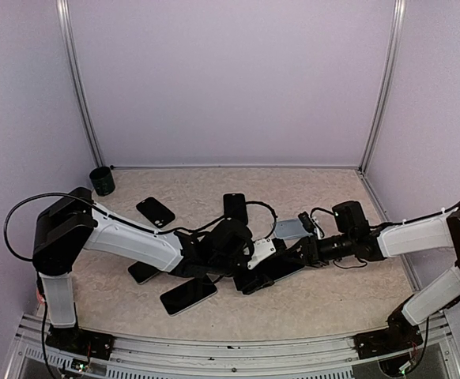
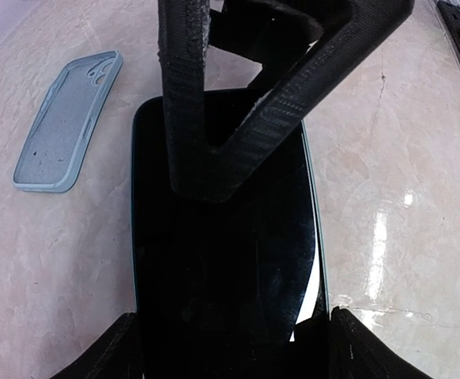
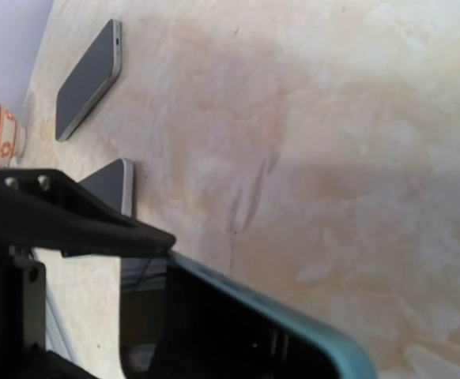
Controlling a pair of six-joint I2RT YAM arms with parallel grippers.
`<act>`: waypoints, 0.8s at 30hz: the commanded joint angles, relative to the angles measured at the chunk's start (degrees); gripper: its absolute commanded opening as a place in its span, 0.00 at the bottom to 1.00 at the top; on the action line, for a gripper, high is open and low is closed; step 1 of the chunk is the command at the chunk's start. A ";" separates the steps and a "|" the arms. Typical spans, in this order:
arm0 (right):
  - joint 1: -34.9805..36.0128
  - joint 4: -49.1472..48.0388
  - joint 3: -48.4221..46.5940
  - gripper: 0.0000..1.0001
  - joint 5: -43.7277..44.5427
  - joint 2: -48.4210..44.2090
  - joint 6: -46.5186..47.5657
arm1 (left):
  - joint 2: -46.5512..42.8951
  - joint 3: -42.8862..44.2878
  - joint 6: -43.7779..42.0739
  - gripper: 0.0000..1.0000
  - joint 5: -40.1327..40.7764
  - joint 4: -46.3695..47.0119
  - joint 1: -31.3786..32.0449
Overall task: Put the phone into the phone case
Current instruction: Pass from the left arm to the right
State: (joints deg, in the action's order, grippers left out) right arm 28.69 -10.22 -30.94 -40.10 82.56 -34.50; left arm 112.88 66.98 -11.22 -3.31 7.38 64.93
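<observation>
A black phone (image 2: 222, 260) lies screen up inside a teal phone case (image 2: 312, 197), whose thin rim shows along both long sides. A white sliver shows between phone and rim at the near right corner. My left gripper (image 2: 238, 347) has a finger against each long side of the cased phone, shut on it. It sits at mid-table (image 1: 246, 260). My right gripper (image 1: 292, 257) meets the phone's far end. One of its fingers (image 2: 206, 158) is over the screen. In the right wrist view a finger (image 3: 96, 225) touches the teal rim (image 3: 293, 316); its other finger is hidden.
An empty light blue case (image 2: 68, 118) lies left of the phone, also visible behind the grippers (image 1: 291, 229). Several other dark phones lie around (image 1: 155, 211), (image 1: 235, 208), (image 1: 187, 294). A dark cup (image 1: 101, 180) stands at the back left corner.
</observation>
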 commanded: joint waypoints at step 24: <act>0.32 -5.58 0.87 0.00 -6.05 0.56 -2.07 | -4.38 -1.95 -0.20 0.88 2.57 6.51 0.79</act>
State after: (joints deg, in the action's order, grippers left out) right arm 28.75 -14.61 -29.39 -44.97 84.27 -37.12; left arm 111.61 66.52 -11.99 -0.97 9.96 65.56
